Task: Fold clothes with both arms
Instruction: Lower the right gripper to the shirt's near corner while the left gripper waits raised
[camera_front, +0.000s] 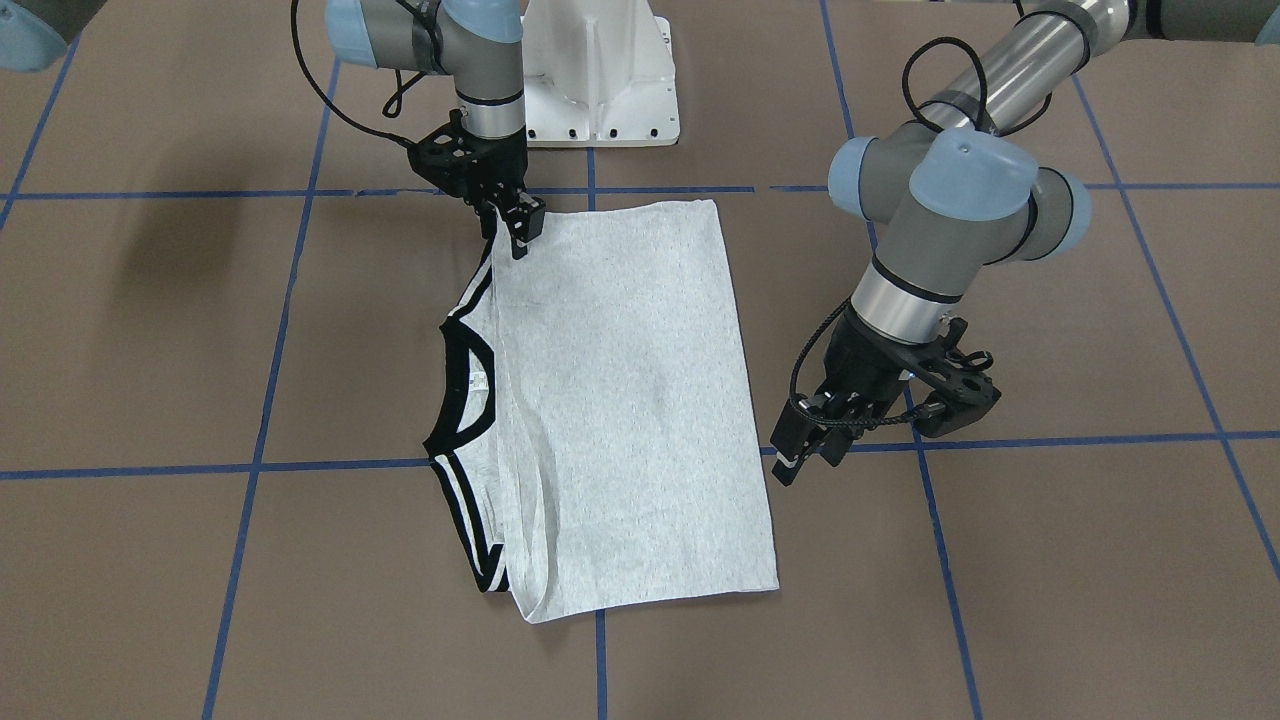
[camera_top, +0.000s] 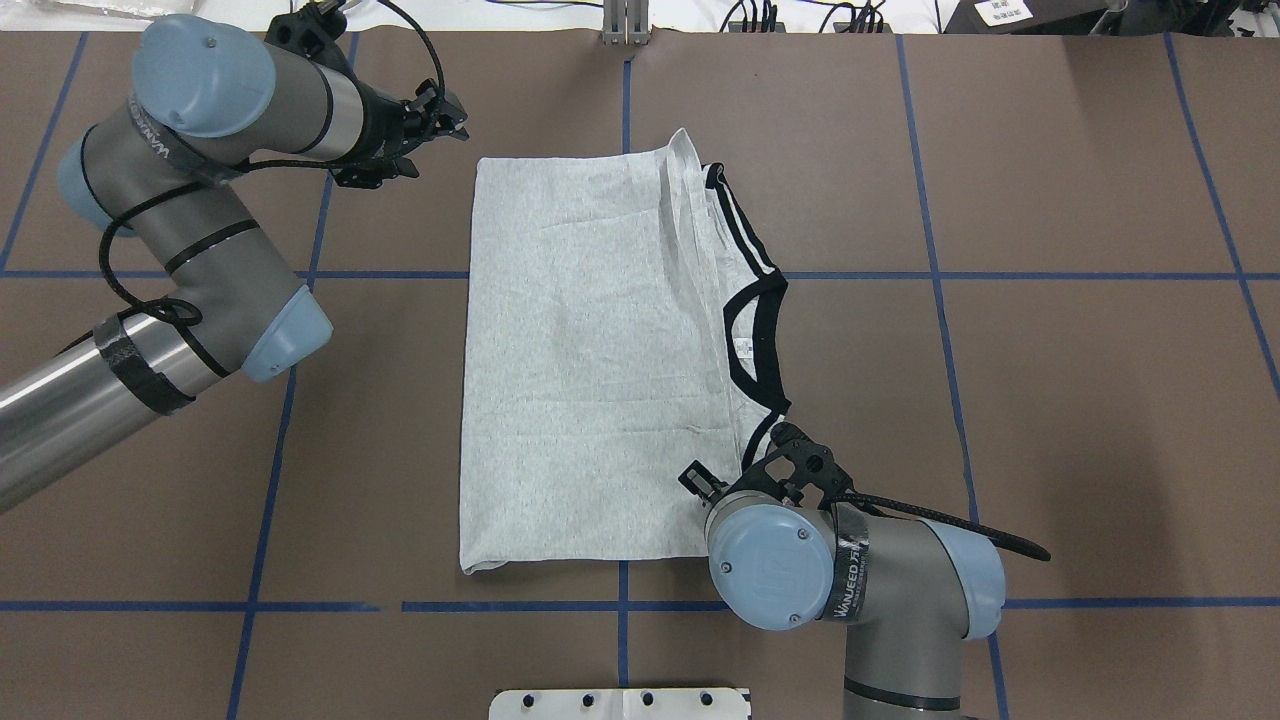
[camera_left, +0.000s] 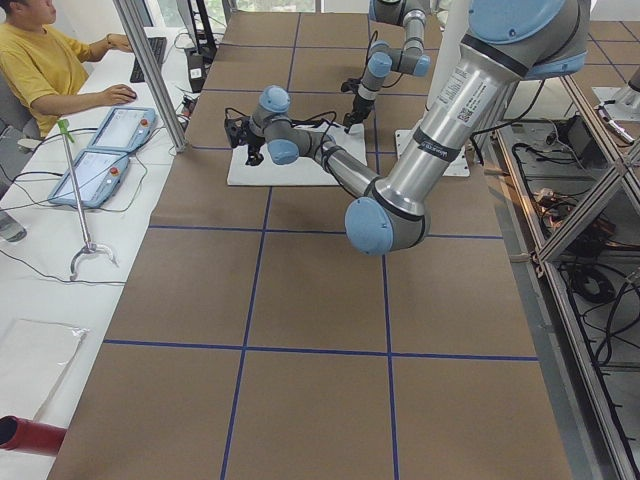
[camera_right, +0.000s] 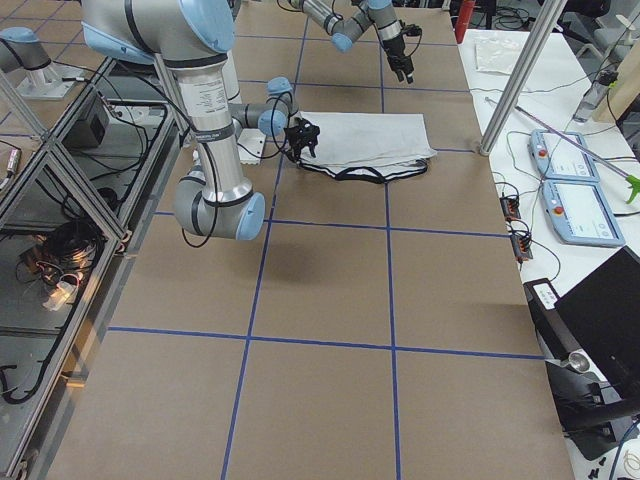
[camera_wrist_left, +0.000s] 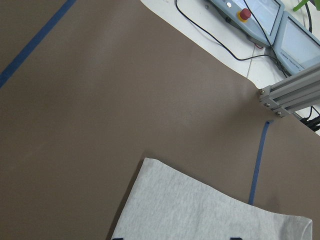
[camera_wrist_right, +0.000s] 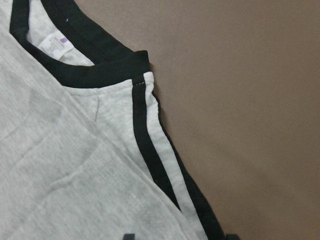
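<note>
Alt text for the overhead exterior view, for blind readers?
A folded light grey T-shirt with black collar lies on the brown table. The right gripper is at its near striped shoulder; the left gripper is beside its far corner.

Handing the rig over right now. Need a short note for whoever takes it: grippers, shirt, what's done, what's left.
Left gripper: open and empty. It is off the shirt, beside the edge away from the collar, toward the far corner.
Right gripper: fingers apart, low over the striped shoulder nearest the robot. No grip visible.
Shirt: flat on the table, plain grey side up, collar toward the robot's right.
Done: a grey layer is folded over the body, its edge just short of the collar. No sleeves showing.
Left: probably one more fold to make it smaller. Neither gripper has hold yet.
</note>
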